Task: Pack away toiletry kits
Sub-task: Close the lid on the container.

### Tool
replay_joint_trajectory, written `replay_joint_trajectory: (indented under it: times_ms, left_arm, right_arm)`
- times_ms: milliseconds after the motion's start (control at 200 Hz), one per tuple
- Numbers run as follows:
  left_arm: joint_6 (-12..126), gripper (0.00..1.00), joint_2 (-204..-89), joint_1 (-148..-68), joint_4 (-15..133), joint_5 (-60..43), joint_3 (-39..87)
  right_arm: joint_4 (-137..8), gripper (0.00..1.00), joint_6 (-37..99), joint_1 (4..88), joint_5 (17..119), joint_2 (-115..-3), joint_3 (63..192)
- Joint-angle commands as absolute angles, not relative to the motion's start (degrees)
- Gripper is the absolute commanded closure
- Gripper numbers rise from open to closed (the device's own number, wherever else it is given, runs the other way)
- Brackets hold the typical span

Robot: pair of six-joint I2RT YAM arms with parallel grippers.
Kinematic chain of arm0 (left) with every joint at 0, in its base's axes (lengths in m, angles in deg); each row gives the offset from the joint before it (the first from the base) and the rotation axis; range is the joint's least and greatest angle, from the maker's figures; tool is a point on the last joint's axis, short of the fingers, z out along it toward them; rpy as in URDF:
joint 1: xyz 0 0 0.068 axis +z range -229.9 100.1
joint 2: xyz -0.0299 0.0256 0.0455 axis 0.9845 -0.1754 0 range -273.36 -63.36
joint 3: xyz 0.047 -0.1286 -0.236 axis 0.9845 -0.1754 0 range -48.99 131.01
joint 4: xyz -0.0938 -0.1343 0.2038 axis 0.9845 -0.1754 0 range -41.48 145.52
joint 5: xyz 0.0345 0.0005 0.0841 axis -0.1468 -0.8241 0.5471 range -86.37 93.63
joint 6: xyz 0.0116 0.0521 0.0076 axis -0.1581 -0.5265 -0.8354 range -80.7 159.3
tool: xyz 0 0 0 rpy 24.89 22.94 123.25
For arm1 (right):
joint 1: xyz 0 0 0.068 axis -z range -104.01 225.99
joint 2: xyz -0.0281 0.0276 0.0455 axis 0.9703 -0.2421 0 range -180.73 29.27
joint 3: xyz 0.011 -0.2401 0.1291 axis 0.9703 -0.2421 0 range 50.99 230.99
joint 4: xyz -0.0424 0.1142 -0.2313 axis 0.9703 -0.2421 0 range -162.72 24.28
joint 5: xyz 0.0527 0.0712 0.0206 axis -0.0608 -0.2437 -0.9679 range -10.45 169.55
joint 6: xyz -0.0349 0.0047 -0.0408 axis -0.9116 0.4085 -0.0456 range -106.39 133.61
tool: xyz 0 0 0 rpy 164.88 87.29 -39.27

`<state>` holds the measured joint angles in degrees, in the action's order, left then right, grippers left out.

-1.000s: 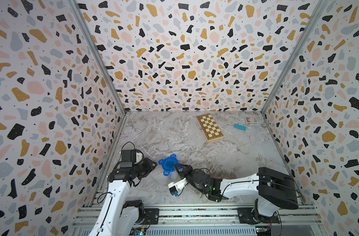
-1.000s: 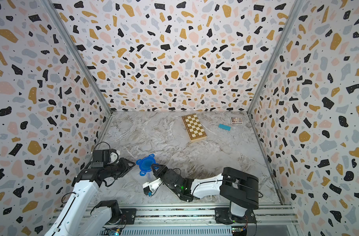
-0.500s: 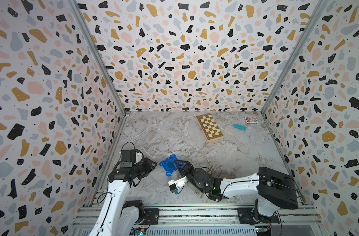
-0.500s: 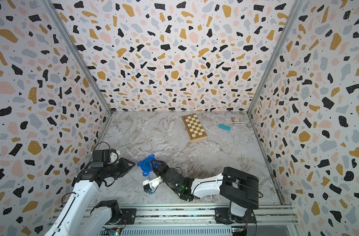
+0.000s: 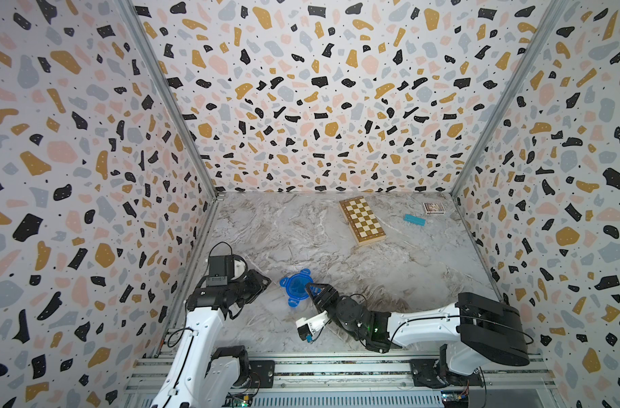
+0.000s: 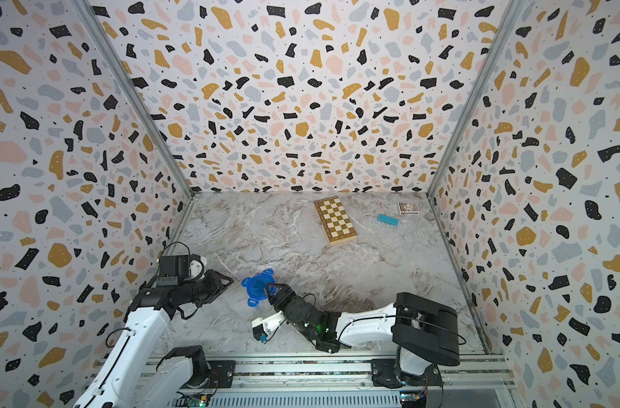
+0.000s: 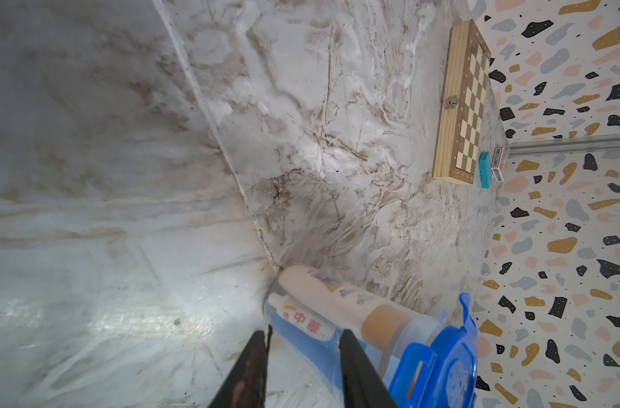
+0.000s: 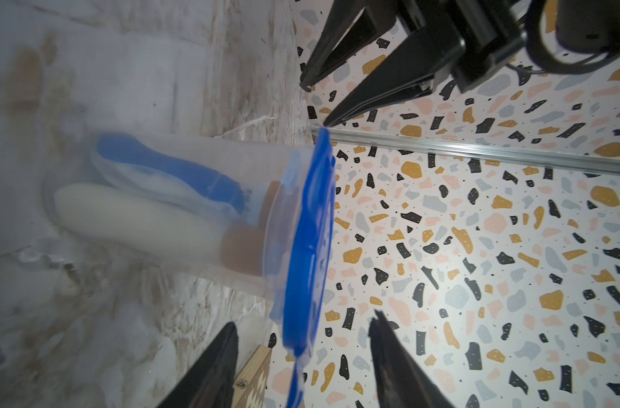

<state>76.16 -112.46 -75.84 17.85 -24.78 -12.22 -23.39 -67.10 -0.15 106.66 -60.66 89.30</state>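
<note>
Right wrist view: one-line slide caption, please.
Open right end effector beside blue-lidded clear cup packed with toiletries.

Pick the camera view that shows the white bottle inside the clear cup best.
The left wrist view: the white bottle is sharp there, orange cap and print visible through the clear cup. The right wrist view shows it blurred. In both top views the blue lid hides it.

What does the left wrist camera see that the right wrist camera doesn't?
Only the left wrist view: a teal block, a small card box and a white tube with red print inside the clear cup. Only the right wrist view: the right hand, open, astride the blue lid. Both: the cup, the lid, a white bottle with an orange cap, and the left hand.
</note>
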Motion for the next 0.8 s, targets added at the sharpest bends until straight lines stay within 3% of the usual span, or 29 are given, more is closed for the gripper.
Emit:
replay_joint_trajectory:
  times_ms: [0, 215, 370, 496, 611, 696, 796]
  left_arm:
    - [74.9, 0.64, -113.4, -75.6, 18.3, -26.0, -10.0]
    - [74.4, 0.59, -115.1, -75.6, 19.0, -26.4, -8.3]
    - [70.2, 0.48, -118.1, -75.5, 16.8, -27.4, -5.0]
    - [64.9, 0.43, -120.7, -75.6, 11.9, -26.7, -1.0]
    - [63.4, 0.39, -121.9, -75.6, 10.5, -26.8, 0.5]
    - [63.8, 0.37, -122.1, -75.6, 11.0, -27.6, 0.3]
    - [63.9, 0.37, -121.7, -75.5, 11.4, -28.9, 0.0]
  right_arm:
    - [-28.1, 0.37, -62.0, -0.4, 107.5, -57.5, 90.3]
    - [-32.3, 0.29, -53.6, -1.3, 109.2, -51.3, 90.7]
    - [-48.2, 0.28, -30.8, 0.0, 106.5, -42.1, 94.1]
    - [-66.2, 0.4, -5.6, 9.1, 85.3, -36.5, 100.2]
    - [-67.0, 0.46, 13.2, 16.9, 68.3, -33.1, 99.4]
    - [-69.6, 0.51, 29.1, 23.1, 59.0, -35.3, 101.1]
    - [-73.5, 0.55, 40.2, 24.1, 47.7, -41.2, 104.4]
